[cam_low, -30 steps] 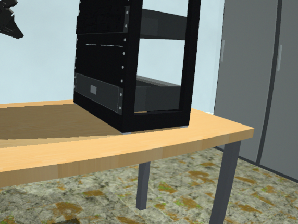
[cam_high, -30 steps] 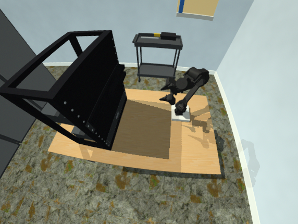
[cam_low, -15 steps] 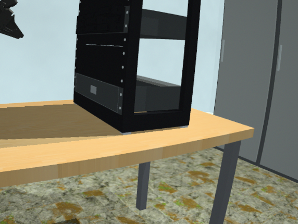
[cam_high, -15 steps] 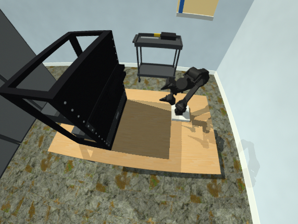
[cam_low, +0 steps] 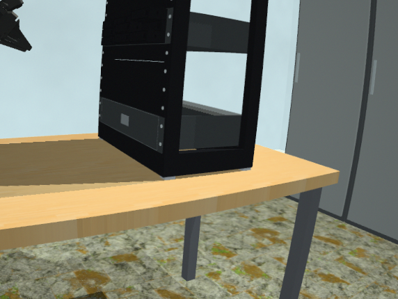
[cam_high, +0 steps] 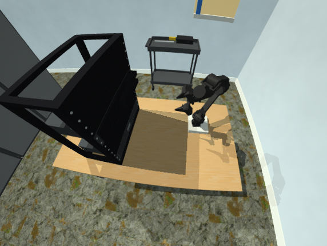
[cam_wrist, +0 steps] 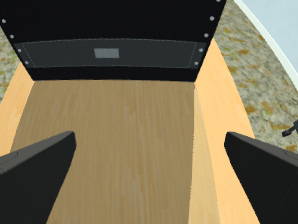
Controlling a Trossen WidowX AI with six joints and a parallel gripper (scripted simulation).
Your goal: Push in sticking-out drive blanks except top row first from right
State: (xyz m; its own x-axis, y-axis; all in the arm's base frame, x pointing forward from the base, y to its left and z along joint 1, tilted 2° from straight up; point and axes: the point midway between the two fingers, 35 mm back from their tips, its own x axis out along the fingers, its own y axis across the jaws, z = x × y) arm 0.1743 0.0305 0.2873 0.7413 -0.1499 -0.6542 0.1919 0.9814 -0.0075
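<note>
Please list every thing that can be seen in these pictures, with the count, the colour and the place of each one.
rack: one, black open frame, on the left part of the table.
panel: one, grey with a small lighter label, low on the rack's front.
table: one, light wood top with grey legs, on a mottled stone floor.
cart: one, dark grey, two shelves, by the back wall behind the table.
box on the cart: one, black, with a small yellow item beside it.
cabinet: one, grey, two doors, behind the rack.
board: one, tan with a blue stripe, on the back wall.
base plate: one, white, on the table's right part.
arm: one, black, on the base plate.
gripper: one, black, open and empty, facing the rack.
</note>
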